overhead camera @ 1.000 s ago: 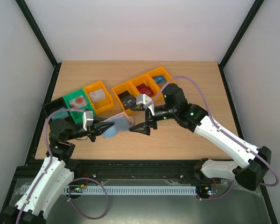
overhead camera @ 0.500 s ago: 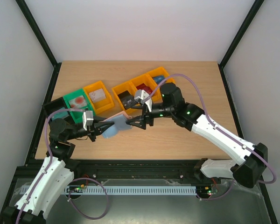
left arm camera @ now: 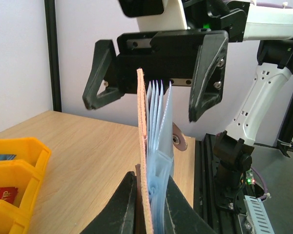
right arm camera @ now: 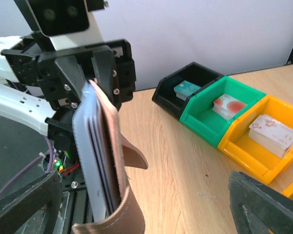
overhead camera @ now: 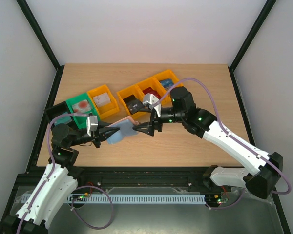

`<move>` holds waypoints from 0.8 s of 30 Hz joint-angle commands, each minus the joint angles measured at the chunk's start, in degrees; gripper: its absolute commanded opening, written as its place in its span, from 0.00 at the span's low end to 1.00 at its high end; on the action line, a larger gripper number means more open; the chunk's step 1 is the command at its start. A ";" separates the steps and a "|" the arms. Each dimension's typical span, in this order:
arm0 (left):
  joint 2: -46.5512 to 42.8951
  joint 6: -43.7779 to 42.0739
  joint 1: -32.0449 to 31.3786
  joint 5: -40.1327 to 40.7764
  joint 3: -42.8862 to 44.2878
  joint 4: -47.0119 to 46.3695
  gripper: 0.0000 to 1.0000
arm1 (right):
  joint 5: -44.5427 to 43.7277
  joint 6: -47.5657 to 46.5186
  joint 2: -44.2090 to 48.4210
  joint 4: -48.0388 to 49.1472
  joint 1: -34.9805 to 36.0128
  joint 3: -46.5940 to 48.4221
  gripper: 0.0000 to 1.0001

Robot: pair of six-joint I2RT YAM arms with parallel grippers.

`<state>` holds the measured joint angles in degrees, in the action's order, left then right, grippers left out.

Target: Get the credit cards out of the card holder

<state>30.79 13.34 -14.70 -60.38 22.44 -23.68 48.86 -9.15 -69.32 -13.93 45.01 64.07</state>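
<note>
Holding cards (right arm camera: pixel 228 106) — the black bin (right arm camera: pixel 167 99), green bin (right arm camera: pixel 204 129) and yellow bin (right arm camera: pixel 244 157).

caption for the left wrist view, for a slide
Left gripper holds the card holder on edge; open right gripper flanks its top.

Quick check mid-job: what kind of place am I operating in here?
Probably a lab test cell, not a home or shop: a bare wooden table boxed in by a black frame and plain white walls, with coloured sorting bins in a row.
</note>
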 commanded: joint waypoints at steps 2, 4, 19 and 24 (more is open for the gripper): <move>-0.22 -0.01 0.26 -0.08 -0.46 -3.27 0.02 | -1.06 0.77 1.63 2.24 -0.10 0.06 0.89; -0.29 0.10 0.31 -0.09 -0.35 -3.30 0.02 | -2.03 1.60 1.40 3.08 -0.15 0.17 0.87; -0.12 0.09 0.30 -0.01 -0.37 -3.21 0.02 | -1.23 4.68 -1.39 3.95 -0.11 0.94 0.83; -0.09 0.08 0.32 -0.01 -0.35 -3.17 0.02 | 1.64 4.42 -2.07 3.22 0.01 1.01 0.86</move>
<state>30.79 13.54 -14.70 -60.40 22.41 -23.70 47.03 -4.71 -70.32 -11.25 44.95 64.07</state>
